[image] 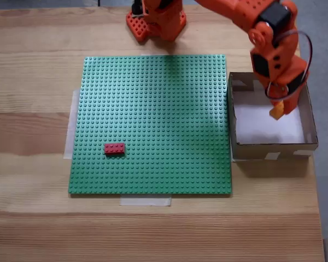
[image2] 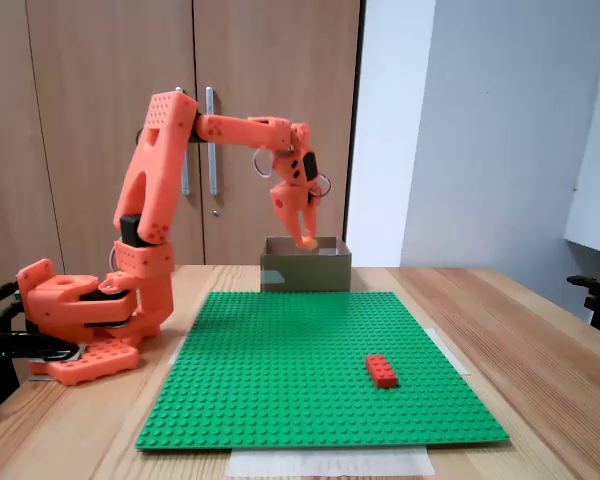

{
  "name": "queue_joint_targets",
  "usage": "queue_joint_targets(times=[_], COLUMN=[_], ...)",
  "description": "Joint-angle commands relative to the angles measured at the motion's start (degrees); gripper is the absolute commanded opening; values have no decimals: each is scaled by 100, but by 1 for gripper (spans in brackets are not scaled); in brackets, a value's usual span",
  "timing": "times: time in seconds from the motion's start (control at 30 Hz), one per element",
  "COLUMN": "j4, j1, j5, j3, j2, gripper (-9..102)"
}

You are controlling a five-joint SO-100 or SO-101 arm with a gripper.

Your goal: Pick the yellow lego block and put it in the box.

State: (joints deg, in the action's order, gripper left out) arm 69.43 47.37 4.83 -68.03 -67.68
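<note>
Nearest the lens in a fixed view lies one pale wooden table (image2: 540, 330), carrying everything else. On it sits one large green studded baseplate (image2: 310, 360), held by pale tape strips (image: 145, 201) at its edges; the plate lies to the left of the gripper in a fixed view from above. One orange printed arm (image2: 158, 190) rises from its base at the plate's far edge and reaches over one square shallow brown cardboard box with a white floor (image: 262, 128), which stands just beside the plate's right edge in that view. The gripper (image: 277, 111) hangs above the box's opening, its fingers closed on one small yellow-orange lego block (image: 277, 111), held clear of the box's floor. One red studded brick (image: 114, 148) rests on the plate, well apart from the gripper, to the lower left in the view from above. Nothing stands between gripper and box. Wooden cupboard doors (image2: 100, 100) fill the background.
</note>
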Motion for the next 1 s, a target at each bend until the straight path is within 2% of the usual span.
queue_joint_targets(times=[0.0, 0.23, 0.43, 0.97], j4=[-176, -237, -615, -993], j1=[9, 132, 105, 18], j5=[-114, -88, -202, -387], j3=[53, 18, -360, -475], j2=[123, 598, 624, 677], gripper=[0, 0, 0, 0])
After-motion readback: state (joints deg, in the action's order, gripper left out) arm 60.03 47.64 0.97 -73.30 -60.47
